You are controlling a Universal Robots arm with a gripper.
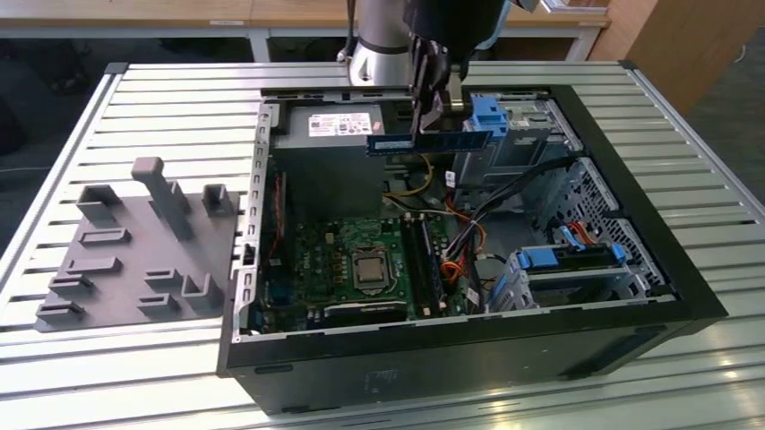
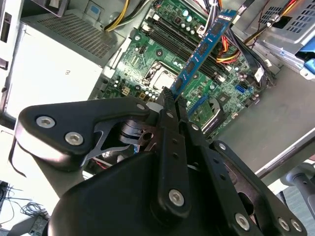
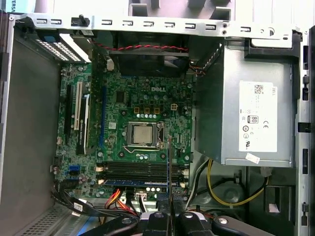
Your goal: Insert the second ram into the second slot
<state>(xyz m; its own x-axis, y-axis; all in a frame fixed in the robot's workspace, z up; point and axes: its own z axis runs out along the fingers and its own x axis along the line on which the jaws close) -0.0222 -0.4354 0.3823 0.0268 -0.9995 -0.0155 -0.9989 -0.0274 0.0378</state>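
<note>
My hand [image 1: 431, 124] is clenched on the second ram [image 1: 427, 141]. I hold it by its top edge with its long side level, in the air above the open computer case [image 1: 478, 358] and well clear of the motherboard [image 1: 358, 260]. In the second wrist view the stick [image 2: 204, 44] juts from my fingertips [image 2: 166, 98] over the memory slots [image 2: 172, 37]. In the first wrist view another blue stick [image 3: 133, 182] sits in one slot.

The case lies on its side on a slatted metal surface [image 1: 179, 98], toward the edge at the exterior view's right. A grey block with upright pegs [image 1: 132, 260] rests near the opposite edge. Beyond the far edge stand a white-framed bench [image 1: 239, 22] and a wooden cabinet [image 1: 682, 36].
</note>
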